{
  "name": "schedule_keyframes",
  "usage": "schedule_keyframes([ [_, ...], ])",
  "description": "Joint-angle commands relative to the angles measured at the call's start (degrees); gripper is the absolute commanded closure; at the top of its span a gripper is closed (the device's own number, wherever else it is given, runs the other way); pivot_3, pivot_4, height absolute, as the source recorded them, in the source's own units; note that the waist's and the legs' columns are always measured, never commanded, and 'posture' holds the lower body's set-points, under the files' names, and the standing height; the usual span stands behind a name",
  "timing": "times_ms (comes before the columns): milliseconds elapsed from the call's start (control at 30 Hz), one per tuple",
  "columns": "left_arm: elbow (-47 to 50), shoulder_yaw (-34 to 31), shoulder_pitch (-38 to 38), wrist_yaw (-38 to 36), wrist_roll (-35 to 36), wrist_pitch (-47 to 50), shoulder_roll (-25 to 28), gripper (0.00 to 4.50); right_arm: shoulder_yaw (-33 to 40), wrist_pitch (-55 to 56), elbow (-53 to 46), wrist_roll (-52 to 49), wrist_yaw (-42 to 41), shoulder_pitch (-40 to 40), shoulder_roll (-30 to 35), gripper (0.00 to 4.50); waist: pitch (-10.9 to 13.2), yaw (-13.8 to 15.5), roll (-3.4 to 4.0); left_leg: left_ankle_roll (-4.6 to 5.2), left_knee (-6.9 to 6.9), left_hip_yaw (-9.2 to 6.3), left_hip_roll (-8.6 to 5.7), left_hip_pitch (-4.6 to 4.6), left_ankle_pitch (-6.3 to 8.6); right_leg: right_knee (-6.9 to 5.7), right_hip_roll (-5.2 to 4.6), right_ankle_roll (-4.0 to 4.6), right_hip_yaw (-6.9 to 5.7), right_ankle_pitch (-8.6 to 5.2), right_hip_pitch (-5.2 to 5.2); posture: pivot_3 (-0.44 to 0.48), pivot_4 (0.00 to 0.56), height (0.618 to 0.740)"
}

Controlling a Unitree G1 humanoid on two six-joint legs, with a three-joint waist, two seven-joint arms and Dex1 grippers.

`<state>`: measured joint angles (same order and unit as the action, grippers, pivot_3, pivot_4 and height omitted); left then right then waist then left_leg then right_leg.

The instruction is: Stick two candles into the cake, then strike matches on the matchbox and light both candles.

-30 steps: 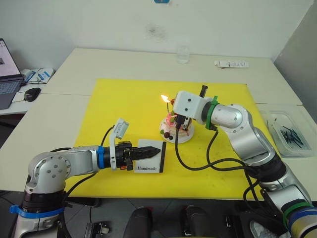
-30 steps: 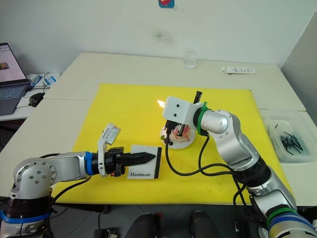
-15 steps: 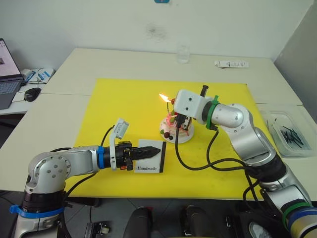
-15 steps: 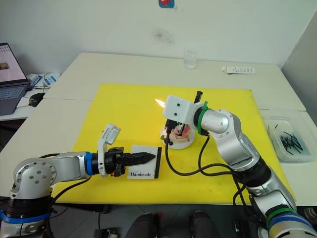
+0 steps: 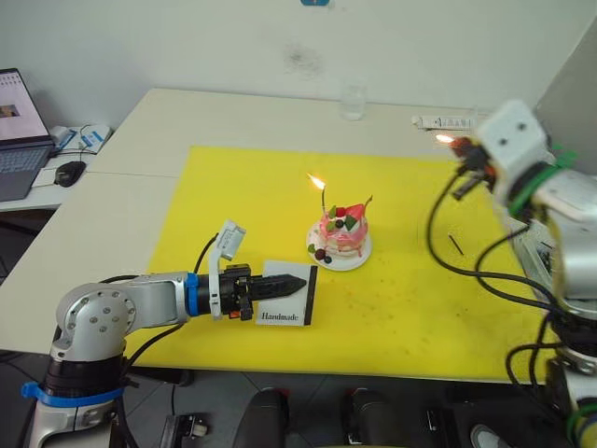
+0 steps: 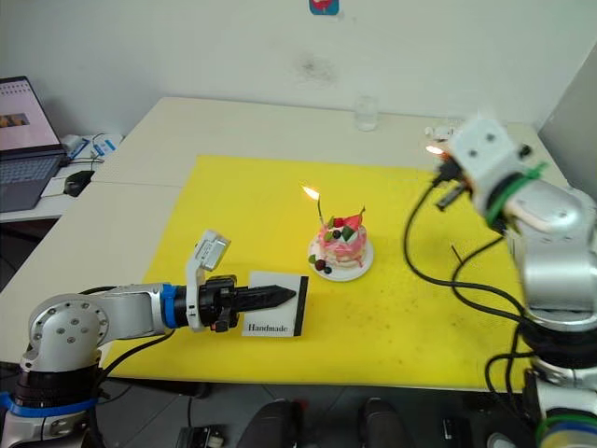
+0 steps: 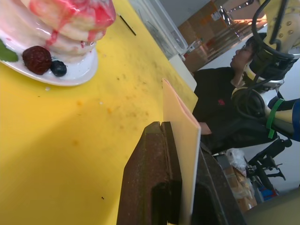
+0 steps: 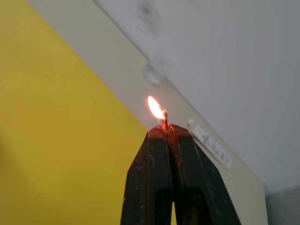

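Observation:
The pink cake sits on its white plate in the middle of the yellow mat. A candle on its left side burns with a small flame. A second thin candle leans out on the right, with no flame showing. My left gripper is shut on the white matchbox, holding it on edge in front left of the cake. My right gripper is raised far to the right of the cake, shut on a burning match. Another dark match lies on the mat.
A yellow mat covers the near table. A glass and a white remote stand at the back. A laptop and mouse are on the left. A person in black is in the left wrist view.
My right gripper has left the cake and swung up and to the right, carrying the burning match. The left candle stays lit. The camera view has shifted; my left arm holds still.

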<state>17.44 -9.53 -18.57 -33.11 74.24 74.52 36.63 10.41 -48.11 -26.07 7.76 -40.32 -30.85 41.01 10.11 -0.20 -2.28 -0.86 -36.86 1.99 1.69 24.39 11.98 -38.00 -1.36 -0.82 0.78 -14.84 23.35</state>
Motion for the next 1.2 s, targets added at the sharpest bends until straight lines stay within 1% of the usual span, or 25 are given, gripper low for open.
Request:
schedule_keyframes([
  [33,1.3,0.2,-0.3,0.3,2.1,-0.3,-0.8,4.5,8.5,0.8,0.0,-1.1,1.7,5.4,2.1,4.47,0.0,0.0,0.01,0.0,-0.01,-0.01,0.01,0.0,0.0,-0.01,0.0,-0.01,-0.01,-0.01,0.0,0.0,0.15,0.738],
  [133,1.7,0.9,0.1,1.1,2.5,-0.3,-2.0,4.5,14.1,1.6,2.9,-1.0,4.3,12.9,1.6,4.47,0.0,-0.1,0.02,0.0,-0.02,-0.04,0.07,-0.01,0.0,-0.05,0.07,-0.25,-0.01,-0.15,-0.01,0.0,0.15,0.738],
  [267,1.8,1.5,0.2,2.1,3.0,-0.4,-3.0,4.5,16.8,3.0,7.2,-0.5,8.9,18.0,0.7,4.47,0.0,-0.3,0.09,0.01,-0.04,-0.01,0.07,-0.04,0.0,-0.11,0.09,-0.26,0.05,-0.14,-0.01,0.0,0.15,0.738],
  [367,1.7,1.9,0.4,2.4,3.0,-0.6,-3.5,4.5,17.3,4.6,11.9,-1.2,11.9,19.5,-0.6,4.47,0.0,-0.3,0.1,0.01,-0.07,0.01,0.06,-0.1,-0.01,-0.13,0.13,-0.3,0.08,-0.11,-0.03,0.0,0.15,0.738],
  [467,1.7,2.2,0.2,2.8,3.0,-0.7,-4.0,4.5,17.3,5.5,14.3,-1.8,13.8,19.1,-0.9,4.47,0.0,-0.3,0.13,0.01,-0.08,0.0,0.01,-0.13,-0.01,-0.12,0.22,-0.32,0.09,-0.09,-0.06,0.0,0.15,0.738],
  [567,1.9,2.4,0.6,3.0,2.9,-1.0,-4.3,4.5,15.5,7.3,17.4,-1.4,16.3,18.3,-0.9,3.81,0.0,-0.3,0.17,0.01,-0.08,0.04,-0.03,-0.11,-0.01,-0.1,0.22,-0.35,0.12,-0.08,-0.07,0.0,0.15,0.738],
  [833,2.8,2.0,1.9,3.9,3.4,-1.5,-4.4,4.5,14.2,9.3,19.5,-1.4,21.5,16.8,-0.3,1.03,0.0,-0.3,0.18,0.01,-0.06,0.01,-0.02,-0.1,-0.01,-0.09,0.24,-0.34,0.1,-0.09,-0.06,0.0,0.15,0.738],
  [867,2.8,2.0,2.0,4.0,3.4,-1.6,-4.5,4.5,14.1,9.8,19.7,-1.4,22.1,16.6,-0.2,0.63,0.0,-0.3,0.18,0.01,-0.06,0.02,-0.02,-0.1,-0.01,-0.08,0.24,-0.34,0.11,-0.09,-0.06,0.0,0.15,0.738],
  [933,2.8,2.1,2.0,4.2,3.4,-1.9,-4.5,4.5,14.2,10.1,20.0,-1.6,22.9,16.1,-0.1,0.03,0.0,-0.3,0.18,0.01,-0.06,0.03,-0.03,-0.1,-0.01,-0.08,0.24,-0.35,0.11,-0.09,-0.07,0.0,0.15,0.738],
  [1067,2.7,2.0,2.0,4.4,3.5,-2.3,-4.4,4.5,14.9,13.0,18.0,-2.7,23.4,15.3,0.2,0.03,0.0,-0.3,0.18,0.01,-0.08,0.03,-0.03,-0.1,-0.01,-0.09,0.24,-0.37,0.11,-0.07,-0.07,0.0,0.15,0.738],
  [1133,2.7,2.0,2.1,4.6,3.5,-2.4,-4.3,4.5,15.2,14.4,15.5,-4.1,21.9,15.7,0.6,0.03,0.0,-0.3,0.19,0.01,-0.07,0.03,-0.03,-0.1,-0.01,-0.08,0.24,-0.37,0.11,-0.07,-0.07,0.0,0.15,0.738],
  [1200,2.6,1.9,2.1,4.5,3.4,-2.5,-4.1,4.5,15.2,15.2,12.1,-6.9,18.5,16.6,0.7,0.03,0.0,-0.3,0.2,0.01,-0.06,0.03,-0.02,-0.09,-0.01,-0.08,0.25,-0.37,0.12,-0.07,-0.06,0.0,0.15,0.738],
])
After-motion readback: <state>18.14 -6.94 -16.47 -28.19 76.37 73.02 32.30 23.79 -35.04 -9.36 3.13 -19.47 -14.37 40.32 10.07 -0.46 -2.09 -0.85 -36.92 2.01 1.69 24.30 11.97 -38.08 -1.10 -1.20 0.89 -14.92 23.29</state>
